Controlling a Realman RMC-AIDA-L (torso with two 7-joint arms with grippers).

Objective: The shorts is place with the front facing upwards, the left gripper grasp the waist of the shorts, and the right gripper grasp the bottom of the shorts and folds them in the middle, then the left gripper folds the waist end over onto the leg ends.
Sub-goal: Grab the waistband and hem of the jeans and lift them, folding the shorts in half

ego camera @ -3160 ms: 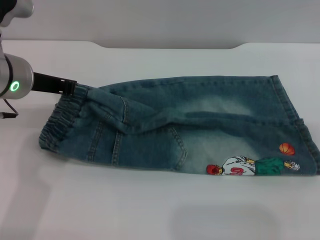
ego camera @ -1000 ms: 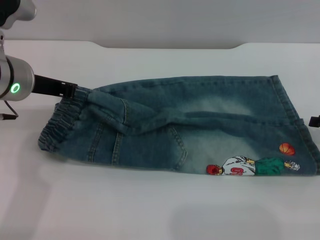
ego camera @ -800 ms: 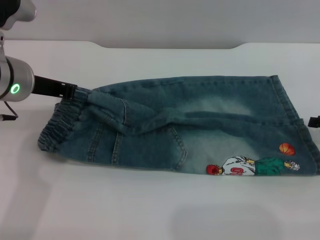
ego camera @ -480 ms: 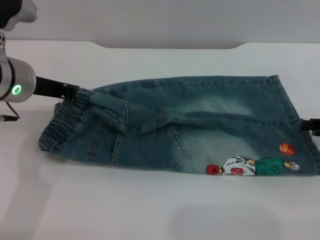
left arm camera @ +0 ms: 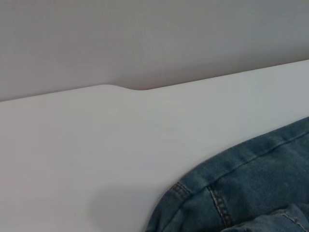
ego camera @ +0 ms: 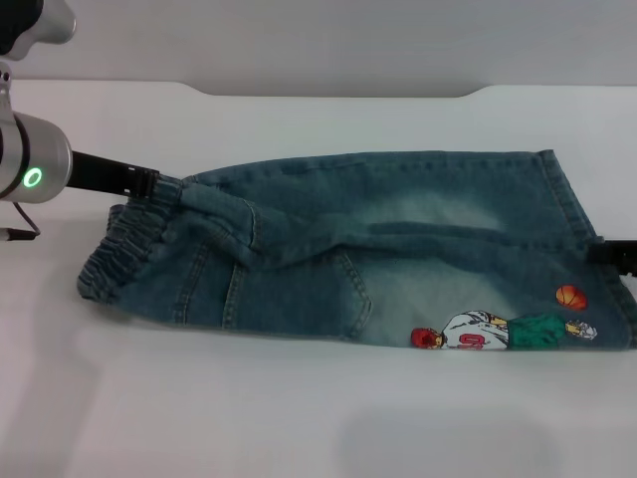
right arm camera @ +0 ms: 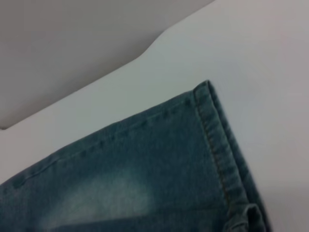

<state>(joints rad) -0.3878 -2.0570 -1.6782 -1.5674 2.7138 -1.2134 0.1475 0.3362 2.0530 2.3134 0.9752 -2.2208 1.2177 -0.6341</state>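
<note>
Item: the shorts [ego camera: 378, 249], blue denim, lying flat across the middle of the table [ego camera: 299, 418], long axis running left to right. They are already folded lengthwise, one half lying over the other.

Near edge: a cartoon basketball-player print [ego camera: 503, 331] with a small orange ball above it, set close to the right-hand end. Left of it, a patch pocket [ego camera: 299, 294] with visible double stitching.

Middle: pale faded patches across the thigh area; a diagonal ridge of bunched cloth runs from the left end toward the centre.

Left end: the waist [ego camera: 119, 249], a ruched elastic band, its far corner lifted slightly. The left gripper [ego camera: 164, 185] meets the cloth at that far corner; its thin black prongs are closed on the waist. Its silver arm with the green ring light extends off to the left.

Right end: the bottom of the shorts [ego camera: 587, 249], a straight double-stitched hem. The right gripper [ego camera: 607, 252] shows only as a black tip at the right edge, touching the hem; whether its plates are parted or closed cannot be told.

Far edge: a straight stitched seam, the far right corner lying flat.

Surface: white, matt, with a shallow notch in its far edge. Beyond it, a plain grey wall [ego camera: 318, 40].
</note>
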